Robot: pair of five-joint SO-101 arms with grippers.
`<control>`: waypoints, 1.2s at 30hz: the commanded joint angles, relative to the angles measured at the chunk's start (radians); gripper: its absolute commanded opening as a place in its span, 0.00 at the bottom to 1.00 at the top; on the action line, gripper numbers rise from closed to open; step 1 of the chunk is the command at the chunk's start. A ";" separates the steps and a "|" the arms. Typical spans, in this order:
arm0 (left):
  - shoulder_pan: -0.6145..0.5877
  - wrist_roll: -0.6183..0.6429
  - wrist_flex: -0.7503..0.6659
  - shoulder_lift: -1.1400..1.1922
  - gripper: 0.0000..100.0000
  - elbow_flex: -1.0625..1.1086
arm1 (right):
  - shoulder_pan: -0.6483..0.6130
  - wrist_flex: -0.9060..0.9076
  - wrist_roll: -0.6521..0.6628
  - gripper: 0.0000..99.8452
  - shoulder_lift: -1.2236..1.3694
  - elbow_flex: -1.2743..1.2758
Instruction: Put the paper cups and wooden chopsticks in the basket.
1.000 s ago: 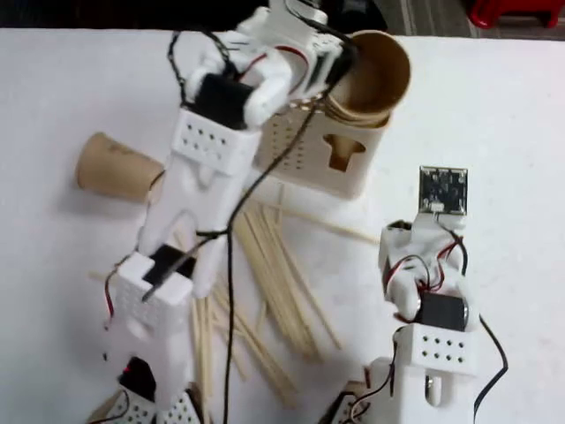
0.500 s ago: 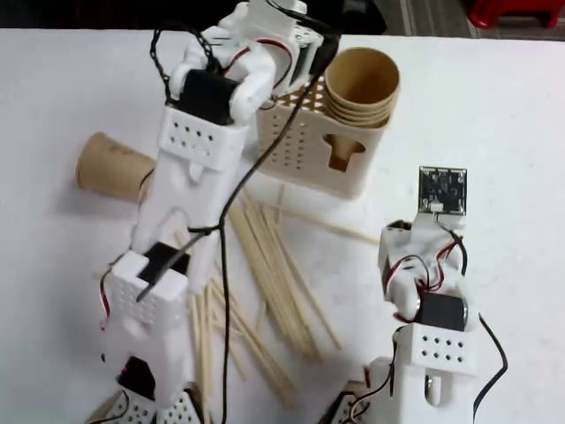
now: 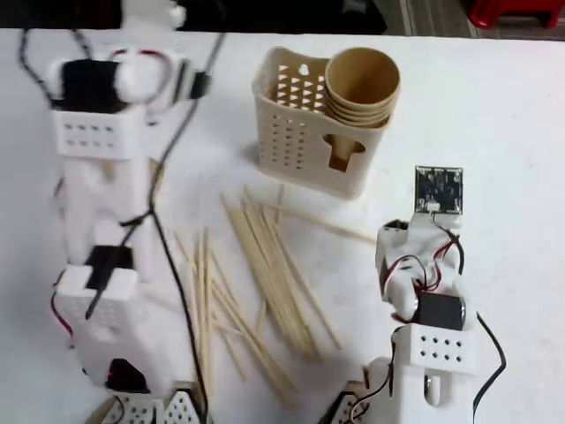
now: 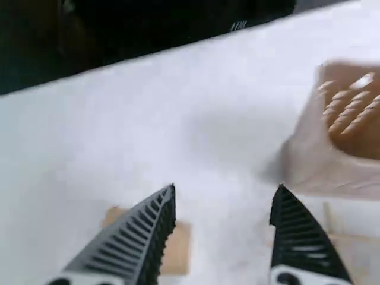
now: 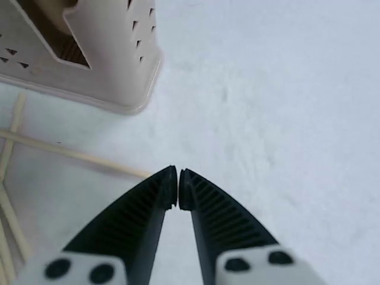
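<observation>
The left arm stretches far along the table's left side, with the left gripper spread wide and empty above a lying paper cup. The right arm sits folded near right, and the right gripper is closed on nothing. Stacked cups stand in the basket. The chopsticks lie scattered nearer.
</observation>
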 commanded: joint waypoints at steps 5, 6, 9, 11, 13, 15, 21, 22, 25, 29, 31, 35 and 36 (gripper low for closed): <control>-0.291 -0.321 0.021 -0.056 0.26 0.153 | -0.012 -0.016 0.003 0.02 -0.015 -0.008; -0.309 -0.361 0.020 -0.056 0.26 0.186 | -0.012 -0.016 0.003 0.02 -0.015 -0.008; -0.349 -0.485 0.020 -0.056 0.26 0.276 | -0.012 -0.016 0.005 0.02 -0.013 -0.008; -0.374 -0.566 0.020 -0.056 0.28 0.328 | -0.012 -0.016 0.005 0.02 -0.010 -0.008; -0.401 -0.632 0.020 -0.056 0.32 0.367 | -0.012 -0.016 0.005 0.02 -0.010 -0.008; -0.433 -0.695 0.018 -0.056 0.35 0.390 | -0.012 -0.016 0.005 0.02 -0.010 -0.006; -0.529 -0.873 -0.029 -0.053 0.36 0.428 | -0.012 -0.016 0.005 0.02 -0.010 -0.006; -0.536 -0.905 -0.046 -0.053 0.35 0.459 | -0.012 -0.016 0.005 0.02 -0.010 -0.006; -0.556 -0.979 -0.112 -0.053 0.35 0.560 | -0.012 -0.016 0.005 0.02 -0.010 -0.006; -0.567 -1.033 -0.219 -0.053 0.35 0.686 | -0.013 -0.018 0.005 0.02 -0.010 0.000; -0.562 -1.059 -0.272 -0.053 0.35 0.746 | -0.022 -0.031 0.005 0.02 -0.010 0.005; -0.545 -1.071 -0.397 -0.053 0.35 0.841 | -0.044 -0.036 0.005 0.02 -0.015 0.017; -0.542 -1.071 -0.427 -0.053 0.35 0.864 | -0.044 -0.036 0.005 0.02 -0.015 0.018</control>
